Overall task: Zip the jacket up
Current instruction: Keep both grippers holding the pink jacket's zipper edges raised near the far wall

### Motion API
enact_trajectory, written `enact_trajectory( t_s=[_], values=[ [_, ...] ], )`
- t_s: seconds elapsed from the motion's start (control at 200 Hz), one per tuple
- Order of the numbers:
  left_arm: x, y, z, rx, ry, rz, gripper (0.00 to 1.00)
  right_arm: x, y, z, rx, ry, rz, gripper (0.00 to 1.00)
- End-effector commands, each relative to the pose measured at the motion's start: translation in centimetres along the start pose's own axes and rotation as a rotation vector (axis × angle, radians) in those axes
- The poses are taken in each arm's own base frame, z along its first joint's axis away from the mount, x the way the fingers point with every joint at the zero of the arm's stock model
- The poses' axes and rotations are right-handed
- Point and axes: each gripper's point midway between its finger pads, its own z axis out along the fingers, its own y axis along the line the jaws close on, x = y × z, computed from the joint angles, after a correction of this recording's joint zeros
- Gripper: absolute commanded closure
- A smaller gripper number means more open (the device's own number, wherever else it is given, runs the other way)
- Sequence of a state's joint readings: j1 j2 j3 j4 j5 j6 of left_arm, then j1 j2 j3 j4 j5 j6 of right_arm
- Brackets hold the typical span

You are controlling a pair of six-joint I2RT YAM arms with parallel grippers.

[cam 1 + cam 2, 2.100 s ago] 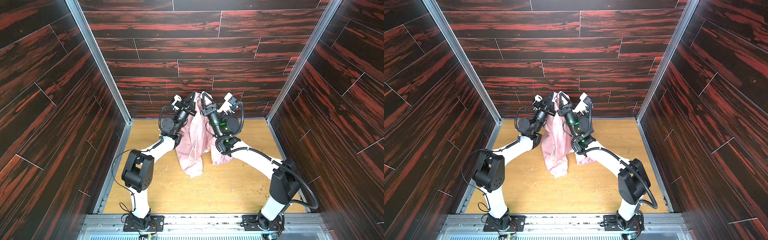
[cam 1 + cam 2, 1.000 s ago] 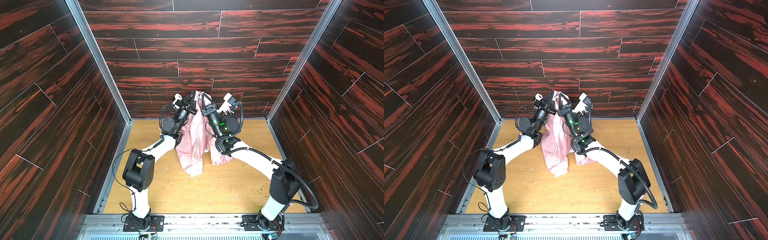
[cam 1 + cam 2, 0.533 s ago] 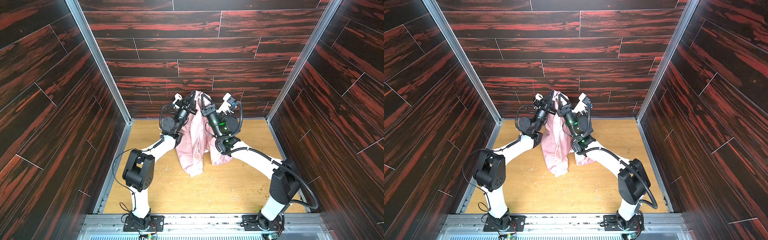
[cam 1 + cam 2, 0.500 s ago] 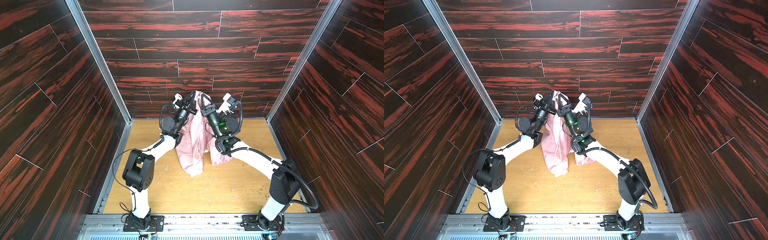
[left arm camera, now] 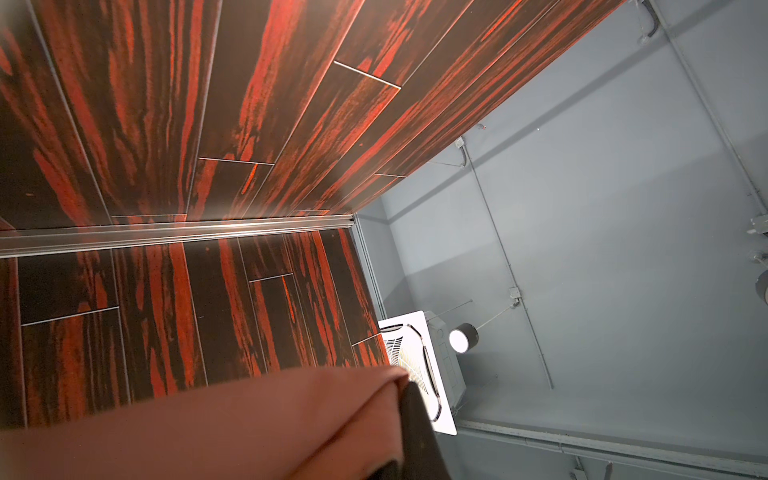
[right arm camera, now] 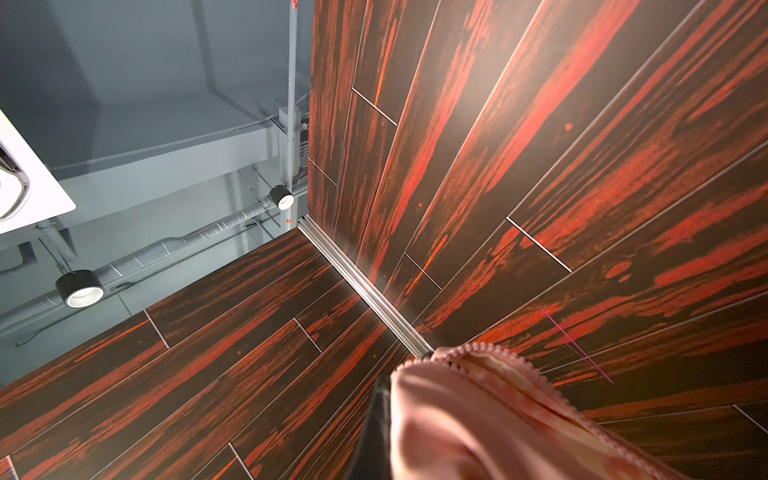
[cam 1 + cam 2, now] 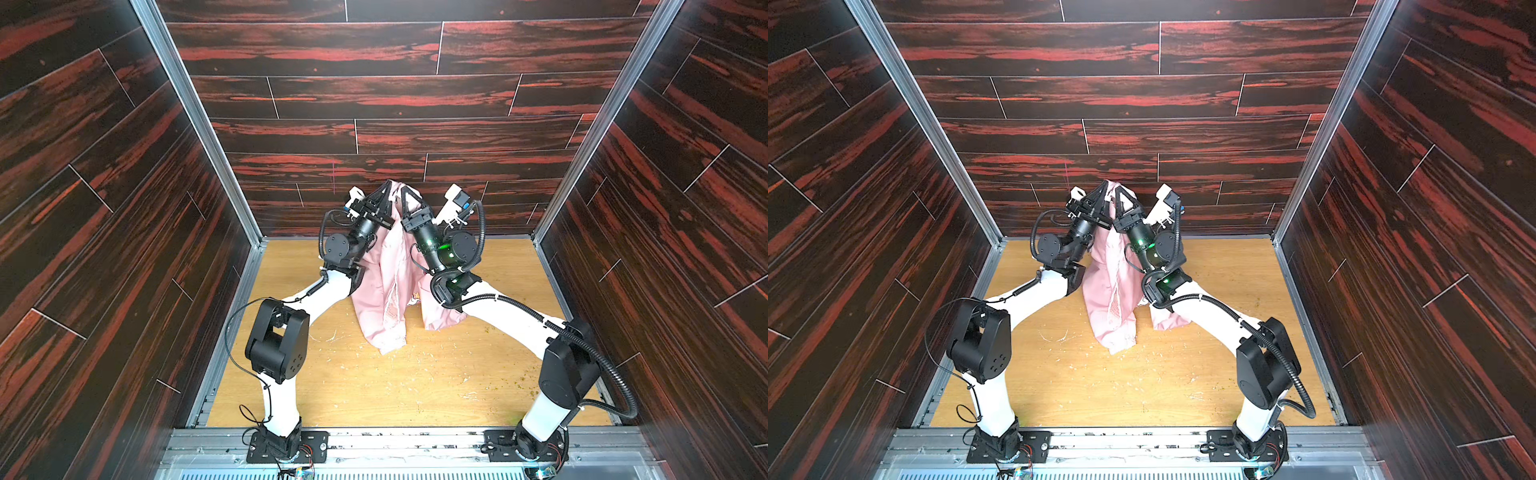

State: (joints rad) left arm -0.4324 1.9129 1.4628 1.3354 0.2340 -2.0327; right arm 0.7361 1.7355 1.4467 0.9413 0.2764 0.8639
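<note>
As the left arm (image 7: 320,297) and right arm (image 7: 511,316) slant upward, their fingers (image 7: 381,194) clamp the jacket (image 7: 386,291).

The left arm (image 7: 277,340) rises from its base at 7 o'clock and the right arm (image 7: 567,365) from 5 o'clock. Elbows are bent outward and forearms converge toward 12 o'clock. The left gripper (image 7: 387,190) and right gripper (image 7: 404,194) point upward, tips close together, each with fingers clamped on the jacket (image 7: 388,286).

White tubular left arm (image 7: 320,296) and right arm (image 7: 513,320) with boxy black joints (image 7: 276,345), black tapered left gripper (image 7: 387,187) and right gripper (image 7: 404,192); bolted black base plates (image 7: 316,441) at seven and five o'clock; ribbed black cable hose (image 7: 615,380) at four; green wrist lights (image 7: 444,248)
</note>
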Motion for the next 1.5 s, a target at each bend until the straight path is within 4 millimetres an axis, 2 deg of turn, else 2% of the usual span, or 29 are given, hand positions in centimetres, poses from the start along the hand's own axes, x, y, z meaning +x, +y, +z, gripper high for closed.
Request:
enact_trajectory(
  t_s=[0.0,1.498],
  values=[
    [1.7,-3.1,0.8,0.102,0.057,0.009,1.0,-0.4,1.6,0.4,-0.05,-0.02,0.026,1.0],
    [2.3,-2.2,0.1,0.07,0.06,0.001,1.0,-2.0,1.5,0.0,-0.018,-0.073,0.008,1.0]
  ],
)
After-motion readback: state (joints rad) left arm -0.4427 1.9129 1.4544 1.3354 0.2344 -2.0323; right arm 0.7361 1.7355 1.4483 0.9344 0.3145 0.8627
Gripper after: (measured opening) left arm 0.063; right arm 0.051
